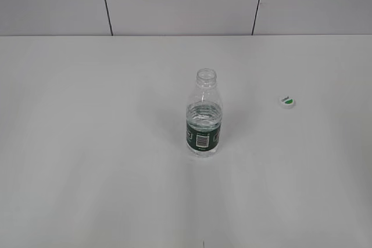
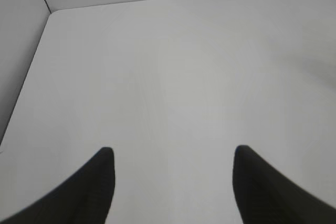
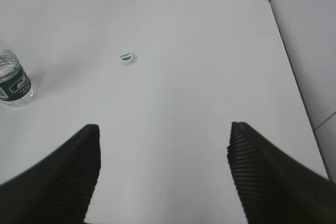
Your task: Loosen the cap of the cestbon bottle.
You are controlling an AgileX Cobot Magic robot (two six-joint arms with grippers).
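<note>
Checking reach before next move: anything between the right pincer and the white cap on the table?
Nothing visible. The small round white plastic cap lies alone on bare white table, ahead of the open right pincer; the clear ribbed plastic bottle stands off left.

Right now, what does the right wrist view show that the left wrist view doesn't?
Only the right wrist view shows the cestbon bottle at its left edge, cut off with its label in view, and the cap lying off it on the table, leaf mark up, below the open right gripper. Only the left wrist view shows the partly open left gripper and the table's far left corner. Both share bare white tabletop and grey wall panels.
</note>
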